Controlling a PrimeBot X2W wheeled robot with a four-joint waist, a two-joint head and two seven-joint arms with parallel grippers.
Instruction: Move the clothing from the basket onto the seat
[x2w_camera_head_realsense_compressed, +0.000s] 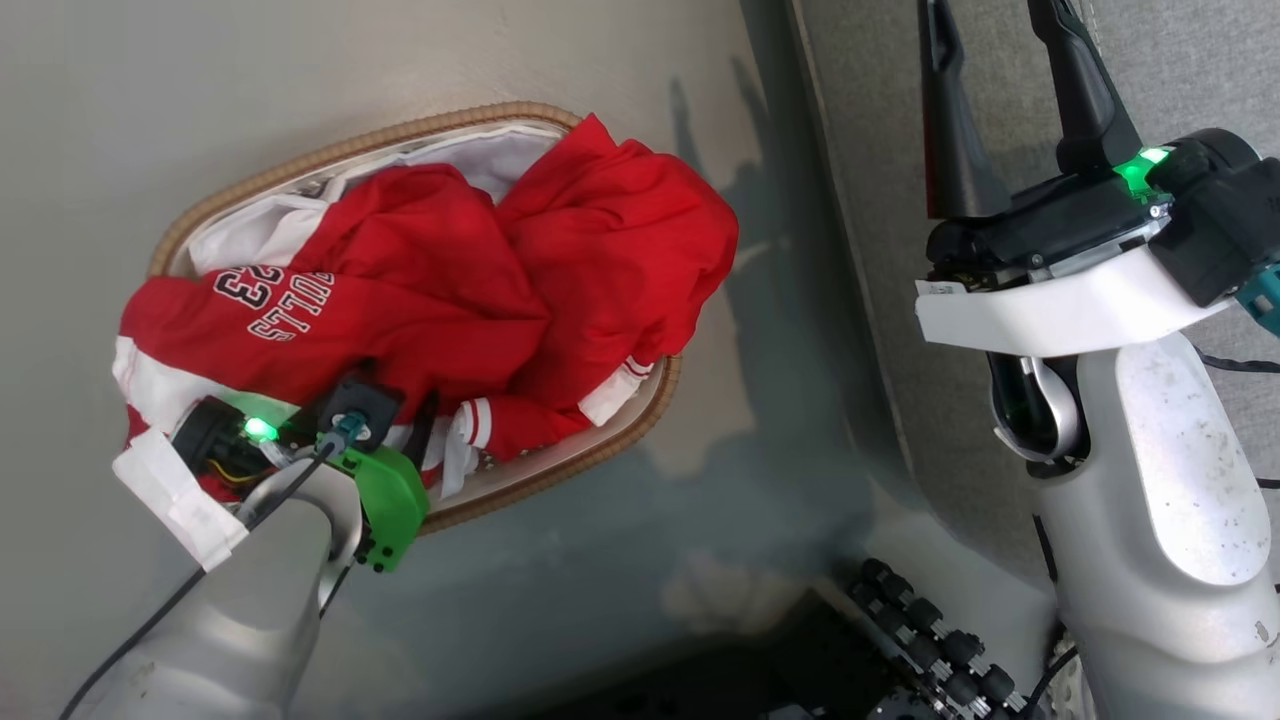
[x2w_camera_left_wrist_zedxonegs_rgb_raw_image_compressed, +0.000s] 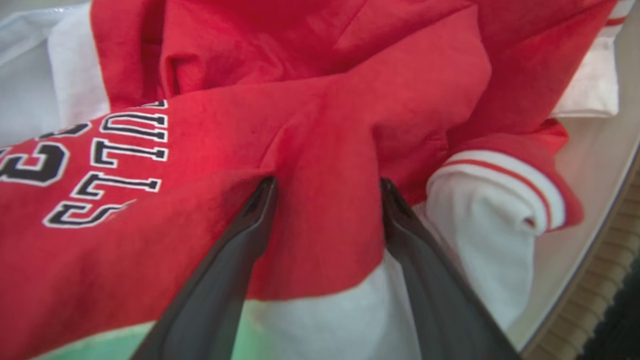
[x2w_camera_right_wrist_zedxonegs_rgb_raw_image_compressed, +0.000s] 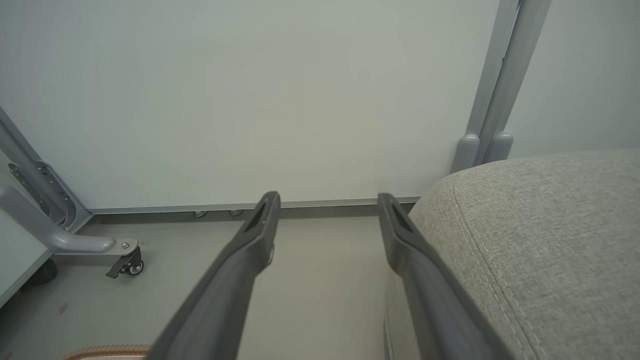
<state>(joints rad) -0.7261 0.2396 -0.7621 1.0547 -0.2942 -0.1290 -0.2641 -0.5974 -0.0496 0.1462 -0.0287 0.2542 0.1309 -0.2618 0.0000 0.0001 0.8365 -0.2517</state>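
My left gripper (x2w_camera_left_wrist_zedxonegs_rgb_raw_image_compressed: 327, 187) stands spread astride a fold of the bright red, white-striped soft clothing (x2w_camera_head_realsense_compressed: 450, 290) heaped in the oval white, brown-rimmed plastic basket (x2w_camera_head_realsense_compressed: 440, 120), and too shallow a pinch could drop it short of the light grey upholstered seat (x2w_camera_head_realsense_compressed: 860, 200), where my right gripper (x2w_camera_right_wrist_zedxonegs_rgb_raw_image_compressed: 328, 200) hovers parted and empty.

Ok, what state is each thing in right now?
clothing: crumpled, heaped in the basket, spilling over its edge.
basket: upright, full.
seat: no clothing on the visible part.
left tool: open, straddling a red fold.
right tool: open, holding nothing, beside the seat.
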